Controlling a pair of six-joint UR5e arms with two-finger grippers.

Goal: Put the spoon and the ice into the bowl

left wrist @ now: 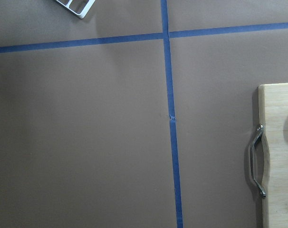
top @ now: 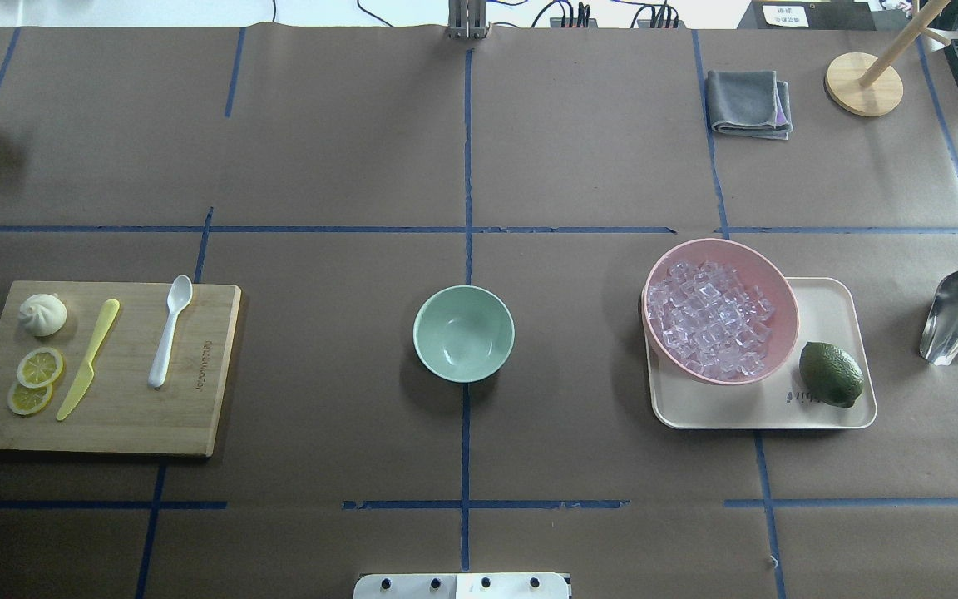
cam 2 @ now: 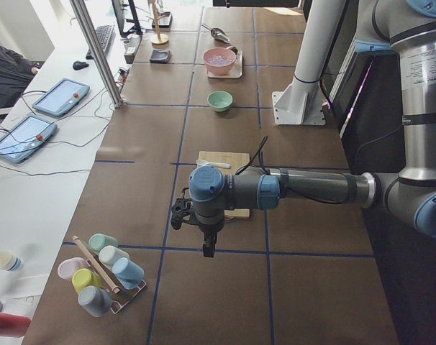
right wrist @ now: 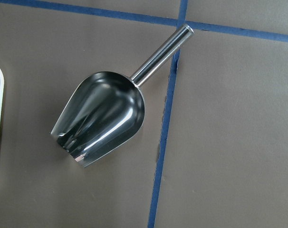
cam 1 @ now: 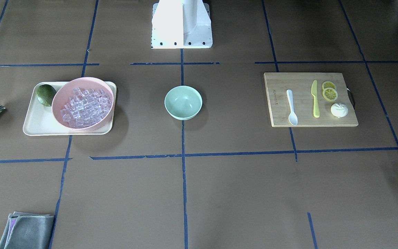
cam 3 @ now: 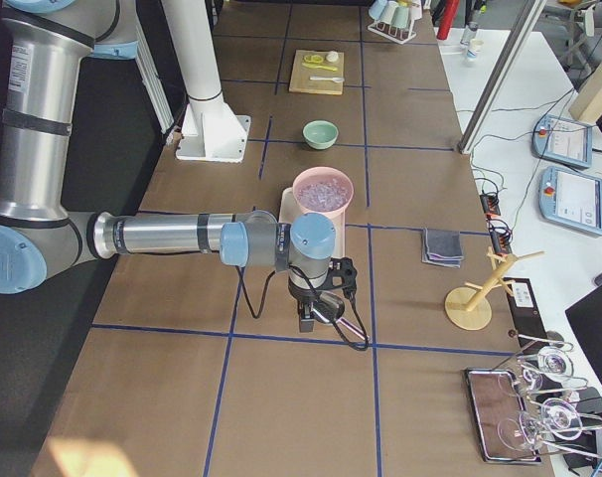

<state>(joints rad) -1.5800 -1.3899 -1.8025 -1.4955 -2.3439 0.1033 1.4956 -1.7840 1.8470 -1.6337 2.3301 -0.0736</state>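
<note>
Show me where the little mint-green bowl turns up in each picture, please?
Front-facing: mint-green bowl, near the centre.
Overhead: near the centre.
Left side: upper middle, far off.
Right side: upper middle, far off.
Left wrist: not in it.
Right wrist: not in it.
Landmark: the pink bowl, left of it front-facing, right of it overhead, beyond it from the left side, nearer from the right.

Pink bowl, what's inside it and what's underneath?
Clear ice cubes fill the pink bowl, hiding its floor. It sits on a cream tray, covering part of it.
</note>
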